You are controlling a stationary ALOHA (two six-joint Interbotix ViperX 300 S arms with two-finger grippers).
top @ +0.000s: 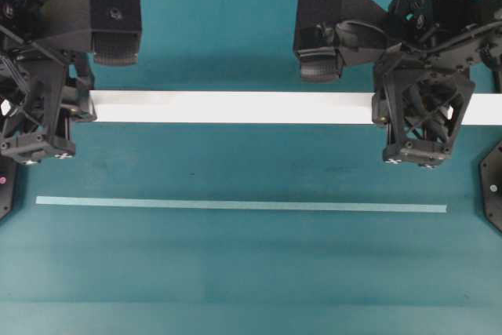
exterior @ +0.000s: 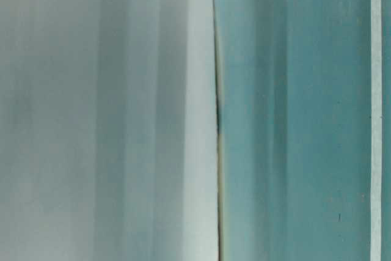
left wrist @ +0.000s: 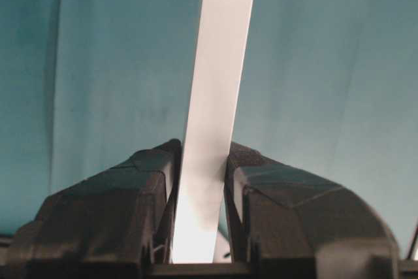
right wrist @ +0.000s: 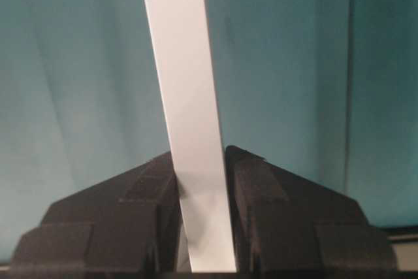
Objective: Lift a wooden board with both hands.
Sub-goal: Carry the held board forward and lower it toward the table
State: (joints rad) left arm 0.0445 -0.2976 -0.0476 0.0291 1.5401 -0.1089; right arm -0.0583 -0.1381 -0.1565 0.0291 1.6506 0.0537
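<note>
The wooden board (top: 235, 107) lies level across the upper half of the overhead view, long and white, running from the left hand (top: 74, 107) to the right hand (top: 380, 107) and past it to the view's right edge. Each hand is closed on the board. In the left wrist view the two black fingers (left wrist: 150, 181) press against the plank's long edges, with the board (left wrist: 212, 115) running straight away from the camera between them. The right wrist view shows the same thing: fingers (right wrist: 255, 181) tight against both sides of the board (right wrist: 189, 115).

Below the board in the overhead view, well apart from it and parallel, a thin pale-teal strip (top: 235, 205) lies flat on the teal worktop (top: 235, 272).

The table-level view is poor: a large blurred pale surface, probably the board (exterior: 110, 114) very close to the lens, fills the left half, with the worktop (exterior: 293, 114) and the strip (exterior: 376, 114) to its right. Whether the board is touching the worktop or raised off it cannot be told for sure, though a soft shadow band beside it in the overhead view hints at a gap.
</note>
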